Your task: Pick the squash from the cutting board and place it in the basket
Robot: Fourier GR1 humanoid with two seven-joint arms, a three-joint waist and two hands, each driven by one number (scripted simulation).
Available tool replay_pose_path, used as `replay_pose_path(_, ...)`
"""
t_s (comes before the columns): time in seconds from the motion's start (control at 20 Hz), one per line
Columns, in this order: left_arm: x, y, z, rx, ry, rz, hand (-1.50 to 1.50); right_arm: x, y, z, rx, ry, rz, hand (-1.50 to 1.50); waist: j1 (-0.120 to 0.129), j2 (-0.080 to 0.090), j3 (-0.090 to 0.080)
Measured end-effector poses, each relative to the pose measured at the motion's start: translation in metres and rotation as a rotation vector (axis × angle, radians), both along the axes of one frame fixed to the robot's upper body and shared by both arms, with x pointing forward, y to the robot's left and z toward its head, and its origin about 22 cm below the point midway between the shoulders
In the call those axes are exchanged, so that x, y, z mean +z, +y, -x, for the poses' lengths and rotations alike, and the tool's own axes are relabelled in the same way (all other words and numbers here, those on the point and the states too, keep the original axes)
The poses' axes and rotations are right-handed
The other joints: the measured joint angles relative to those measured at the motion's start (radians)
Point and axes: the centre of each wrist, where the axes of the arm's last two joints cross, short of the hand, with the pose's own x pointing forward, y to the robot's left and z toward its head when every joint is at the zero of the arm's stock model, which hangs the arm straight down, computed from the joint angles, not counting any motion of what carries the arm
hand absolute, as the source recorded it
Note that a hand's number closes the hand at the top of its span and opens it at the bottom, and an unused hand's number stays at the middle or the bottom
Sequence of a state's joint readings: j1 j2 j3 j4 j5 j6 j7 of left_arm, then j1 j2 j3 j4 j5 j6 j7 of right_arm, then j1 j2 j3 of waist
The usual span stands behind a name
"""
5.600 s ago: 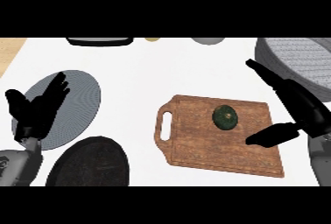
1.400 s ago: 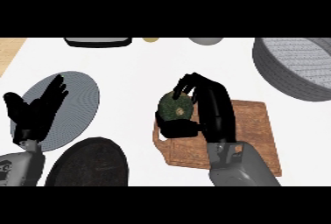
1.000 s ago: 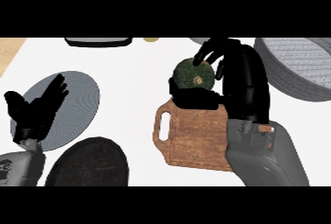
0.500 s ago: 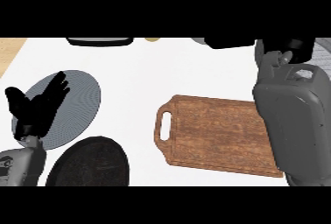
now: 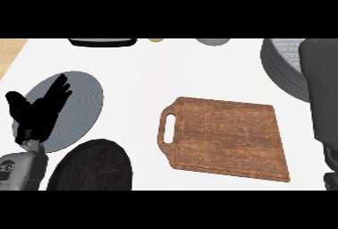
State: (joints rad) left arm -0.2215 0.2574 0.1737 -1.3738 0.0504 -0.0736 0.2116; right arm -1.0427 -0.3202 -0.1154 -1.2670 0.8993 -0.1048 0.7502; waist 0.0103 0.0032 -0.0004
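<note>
The wooden cutting board (image 5: 228, 136) lies bare in the middle of the counter, handle to the left. No squash shows anywhere. The grey ribbed basket (image 5: 284, 67) stands at the back right, partly behind my right forearm (image 5: 325, 103). That forearm runs up the right edge over the basket, and its hand is out of sight. My left hand (image 5: 40, 109) rests open at the left, fingers up, in front of a grey plate.
A grey plate (image 5: 82, 96) lies at the left and a black round plate (image 5: 92, 165) at the front left. Along the back edge sit a black item (image 5: 102, 41), a small yellowish thing (image 5: 156, 40) and a grey object (image 5: 213, 41).
My right hand closed on the squash, lifted it off the board and carried it back and right toward the basket. Hand and squash have now left the view.
</note>
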Motion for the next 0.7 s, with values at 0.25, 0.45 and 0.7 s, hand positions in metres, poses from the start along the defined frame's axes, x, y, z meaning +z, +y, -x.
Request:
replay_pose_path(0.25, 0.001, 0.001, 0.000, -0.005, -0.002, -0.005, 0.00, -0.016, -0.044, -0.017, -0.047, 0.007, 0.003, 1.50, 0.000, 0.000, 0.000)
replay_pose_path(0.45, -0.002, 0.003, 0.003, -0.002, 0.000, 0.000, 0.00, -0.033, -0.078, -0.024, -0.065, 0.015, 0.019, 1.50, 0.000, 0.000, 0.001)
replay_pose_path(0.7, -0.001, -0.003, 0.001, -0.003, 0.001, 0.000, 0.00, -0.054, -0.105, -0.034, -0.062, 0.015, -0.002, 1.50, 0.003, 0.001, 0.001)
